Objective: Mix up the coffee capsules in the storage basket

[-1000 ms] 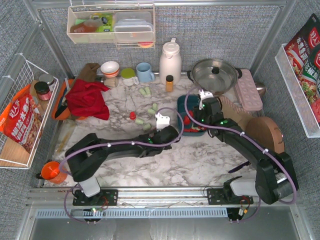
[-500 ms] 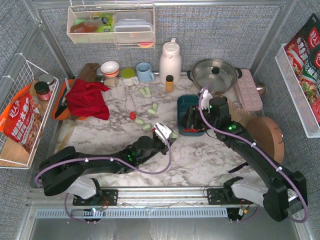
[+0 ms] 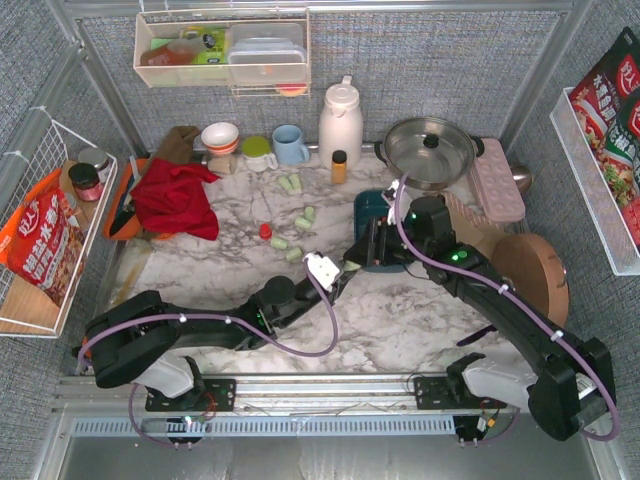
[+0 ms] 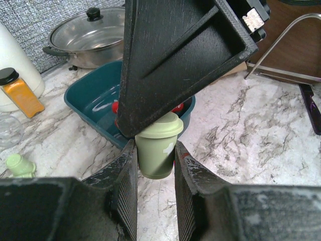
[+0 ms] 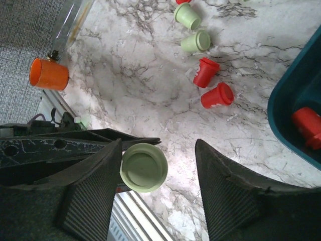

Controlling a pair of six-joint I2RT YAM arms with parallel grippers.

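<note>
My left gripper [image 3: 345, 270] is shut on a pale green capsule [image 4: 156, 145] and holds it upright well above the marble, at the near left corner of the dark teal basket [image 3: 366, 212]. My right gripper [image 3: 372, 246] hangs over it, its jaws wide apart on either side of that capsule [image 5: 144, 167]. A red capsule [image 5: 307, 123] lies in the basket [image 5: 296, 95]. Two red capsules [image 5: 217, 95] and two green ones [image 5: 195, 41] lie loose on the table. More loose green ones [image 3: 305, 216] and a red one [image 3: 265, 230] lie left of the basket.
A steel pot [image 3: 430, 148], white thermos [image 3: 340, 120] and amber bottle [image 3: 339, 165] stand behind the basket. A pink tray [image 3: 497, 178] and a round wooden board [image 3: 530, 270] are at the right. A red cloth [image 3: 175, 195] is at the left, an orange cup [image 3: 105, 343] near left.
My left gripper has lifted its green capsule higher above the table. My right gripper has shifted left from over the basket to straddle that capsule.
</note>
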